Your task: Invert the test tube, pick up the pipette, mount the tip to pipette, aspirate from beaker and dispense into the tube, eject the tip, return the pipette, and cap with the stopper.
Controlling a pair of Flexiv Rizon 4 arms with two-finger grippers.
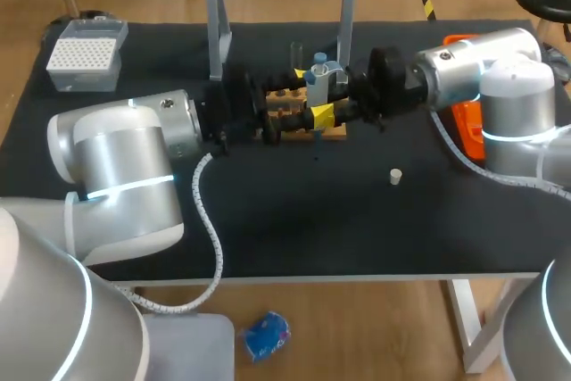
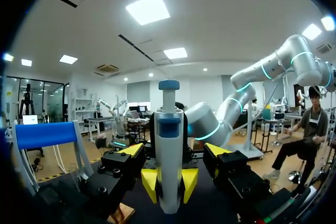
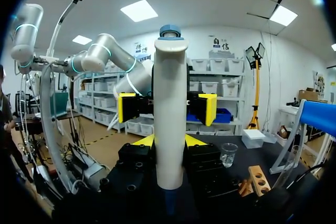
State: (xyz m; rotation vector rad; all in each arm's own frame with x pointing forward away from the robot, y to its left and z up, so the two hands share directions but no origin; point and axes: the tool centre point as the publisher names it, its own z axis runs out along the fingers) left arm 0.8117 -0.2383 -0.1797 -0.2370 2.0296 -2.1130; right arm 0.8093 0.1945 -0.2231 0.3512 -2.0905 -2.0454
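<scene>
At upper centre of the head view, my right gripper is clamped on the upright pipette, my left gripper stands wide open either side of it; pickup judged done, tip mounting onward outstanding, stopper lying loose right of centre.

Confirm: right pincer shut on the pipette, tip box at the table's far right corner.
Wrong corner: the head view shows the tip box at the far left corner of the table. The right pincer is shut on the pipette.
</scene>
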